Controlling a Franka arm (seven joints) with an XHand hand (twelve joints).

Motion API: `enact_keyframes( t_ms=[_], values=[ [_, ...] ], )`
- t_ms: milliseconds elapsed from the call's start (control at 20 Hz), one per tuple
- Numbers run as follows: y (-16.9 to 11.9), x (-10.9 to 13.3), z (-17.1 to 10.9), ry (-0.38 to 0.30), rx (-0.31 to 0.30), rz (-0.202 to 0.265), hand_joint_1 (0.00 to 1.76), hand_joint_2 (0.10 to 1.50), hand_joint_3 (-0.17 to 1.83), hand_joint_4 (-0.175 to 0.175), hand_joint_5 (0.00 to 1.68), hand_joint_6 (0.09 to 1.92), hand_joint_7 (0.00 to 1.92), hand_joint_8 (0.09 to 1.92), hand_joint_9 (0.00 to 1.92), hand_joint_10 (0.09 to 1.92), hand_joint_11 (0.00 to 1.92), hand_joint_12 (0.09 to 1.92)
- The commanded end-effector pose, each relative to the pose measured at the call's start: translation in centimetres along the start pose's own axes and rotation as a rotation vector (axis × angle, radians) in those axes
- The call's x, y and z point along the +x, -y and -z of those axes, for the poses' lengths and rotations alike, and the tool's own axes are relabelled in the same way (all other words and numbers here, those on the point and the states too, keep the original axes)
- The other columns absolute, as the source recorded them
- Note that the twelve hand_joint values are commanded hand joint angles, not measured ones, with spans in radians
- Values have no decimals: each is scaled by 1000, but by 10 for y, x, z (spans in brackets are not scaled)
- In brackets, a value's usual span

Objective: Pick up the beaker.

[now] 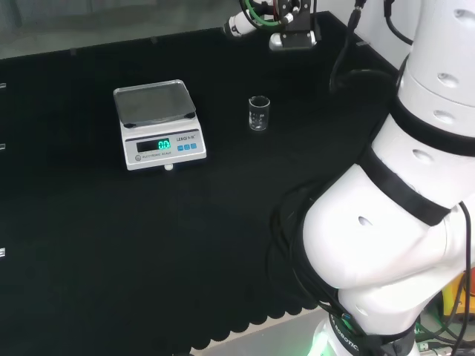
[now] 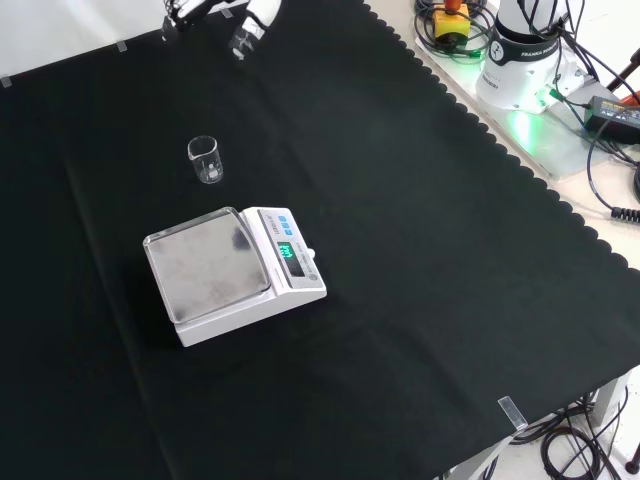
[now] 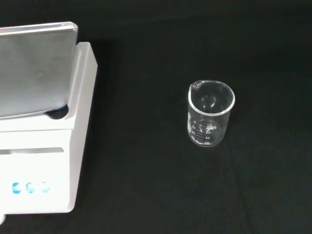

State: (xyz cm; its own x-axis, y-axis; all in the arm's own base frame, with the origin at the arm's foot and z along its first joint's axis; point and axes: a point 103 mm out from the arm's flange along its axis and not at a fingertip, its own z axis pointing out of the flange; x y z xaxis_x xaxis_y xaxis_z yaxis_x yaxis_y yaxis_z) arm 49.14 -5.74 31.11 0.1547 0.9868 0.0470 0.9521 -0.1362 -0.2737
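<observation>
A small clear glass beaker (image 1: 258, 113) stands upright and empty on the black cloth, to the right of the scale in the head view. In the front view the beaker (image 2: 205, 160) stands just beyond the scale's far corner. The wrist view shows the beaker (image 3: 210, 114) with printed marks on its wall and a spout on its rim. The hand (image 2: 247, 30) hangs at the front view's top edge, well above and beyond the beaker, its fingers spread, fairly straight and holding nothing. In the head view the hand (image 1: 239, 27) sits at the top edge.
A white digital scale (image 1: 157, 124) with a steel pan and a lit display stands beside the beaker, also seen as the scale (image 2: 230, 272) and the scale (image 3: 39, 122). The arm's white links (image 1: 401, 208) rise at the head view's right. Cables and the arm's base (image 2: 525, 50) lie past the cloth's scalloped edge.
</observation>
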Motion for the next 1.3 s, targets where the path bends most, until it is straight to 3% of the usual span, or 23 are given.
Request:
enact_keyframes(
  t_ms=[50, 600, 800, 1300],
  values=[
    [-61, -28, -66, -41, 61, -60, 275, 1076, -61, -119, 151, 87, 0, 634, 0, 921, 161, 1489],
    [-96, -22, -97, -40, 145, -54, 288, 1072, -65, -120, 151, 87, 0, 644, 1, 941, 169, 1488],
    [-105, -21, -114, -59, 143, -63, 289, 1072, -65, -121, 148, 87, 0, 646, 1, 944, 170, 1488],
    [-99, -25, -155, -58, 214, -74, 290, 1071, -66, -123, 129, 87, 0, 637, 0, 946, 168, 1486]
  ],
)
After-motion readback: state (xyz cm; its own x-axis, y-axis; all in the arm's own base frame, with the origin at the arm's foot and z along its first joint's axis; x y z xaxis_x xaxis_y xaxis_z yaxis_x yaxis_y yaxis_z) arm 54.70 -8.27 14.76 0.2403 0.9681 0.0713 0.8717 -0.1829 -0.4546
